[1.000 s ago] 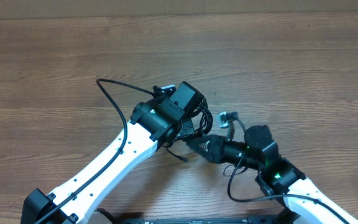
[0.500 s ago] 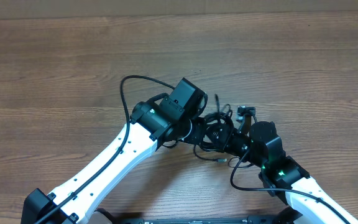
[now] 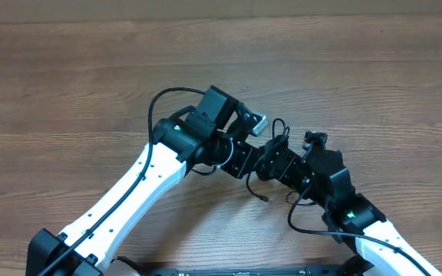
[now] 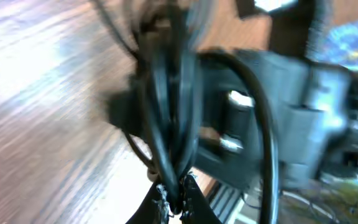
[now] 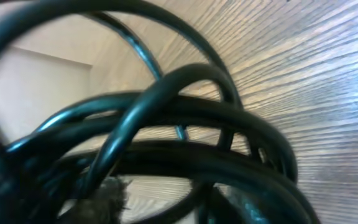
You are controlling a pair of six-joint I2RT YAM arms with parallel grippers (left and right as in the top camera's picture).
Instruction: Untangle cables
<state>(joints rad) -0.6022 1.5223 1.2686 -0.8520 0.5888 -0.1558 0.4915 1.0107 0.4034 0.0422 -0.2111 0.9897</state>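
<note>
The cables (image 3: 276, 136) form one small black knotted bundle held well above the wood between the two grippers, with one plug end (image 3: 265, 198) dangling below. My left gripper (image 3: 245, 161) is shut on several strands of the bundle; in the left wrist view its tips (image 4: 176, 208) pinch the cables (image 4: 166, 124), which run up blurred. My right gripper (image 3: 272, 164) sits right against the bundle from the right. In the right wrist view the cable loops (image 5: 185, 118) fill the picture, and the right gripper (image 5: 179, 205) has its fingers apart, one frayed fingertip (image 5: 101, 196) at the lower left.
Thicker black wires of the arms arc out near the left wrist (image 3: 159, 103) and under the right arm (image 3: 301, 222). The wooden table (image 3: 374, 84) surrounds both arms. The two arms are nearly touching at the centre.
The right gripper has shifted slightly right and its fingers have parted. The left wrist has turned and shifted slightly up, still pinching the strands.
</note>
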